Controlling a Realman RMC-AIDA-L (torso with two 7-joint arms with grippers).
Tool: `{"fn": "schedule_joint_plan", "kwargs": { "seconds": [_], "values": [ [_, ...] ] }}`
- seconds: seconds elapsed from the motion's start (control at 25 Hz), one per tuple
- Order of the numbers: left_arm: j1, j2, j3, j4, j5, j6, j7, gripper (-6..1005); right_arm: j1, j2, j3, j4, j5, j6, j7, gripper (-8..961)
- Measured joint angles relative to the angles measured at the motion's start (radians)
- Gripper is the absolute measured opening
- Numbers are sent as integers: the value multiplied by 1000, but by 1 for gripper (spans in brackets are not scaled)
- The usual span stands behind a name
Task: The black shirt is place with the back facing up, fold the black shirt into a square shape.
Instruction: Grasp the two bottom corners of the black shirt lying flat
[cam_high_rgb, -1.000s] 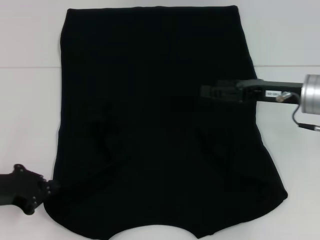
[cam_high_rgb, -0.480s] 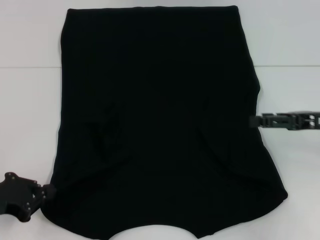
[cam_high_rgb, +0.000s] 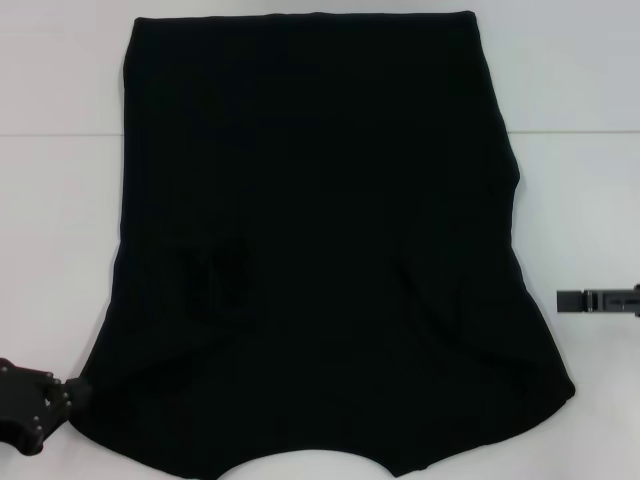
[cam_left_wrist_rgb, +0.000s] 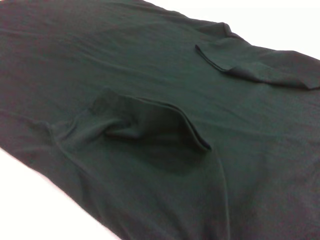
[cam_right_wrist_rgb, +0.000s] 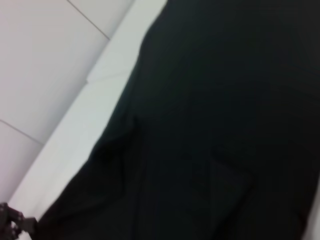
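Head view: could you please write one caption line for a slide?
Black shirt lies flat on the white table, both sleeves folded in; left end effector at its near corner, right end effector off its edge.

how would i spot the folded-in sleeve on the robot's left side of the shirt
Start from the black shirt spread over the white table. On its near half, toward the left end effector, find the left sleeve folded onto the body. Unlike the flatter right sleeve, it is bunched into a puckered pocket.
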Motion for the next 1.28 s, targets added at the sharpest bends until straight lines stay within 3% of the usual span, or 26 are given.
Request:
{"fn": "schedule_joint_plan", "kwargs": {
  "seconds": [0.52,1.28],
  "values": [
    [0,1,-13,-5,-2,-1,6,14,9,25,17,26,-154,51,46,816],
    [-6,2,-13,-7,-4,-2,16,14,73,66,8,94,-242,73,51,683]
  ]
}}
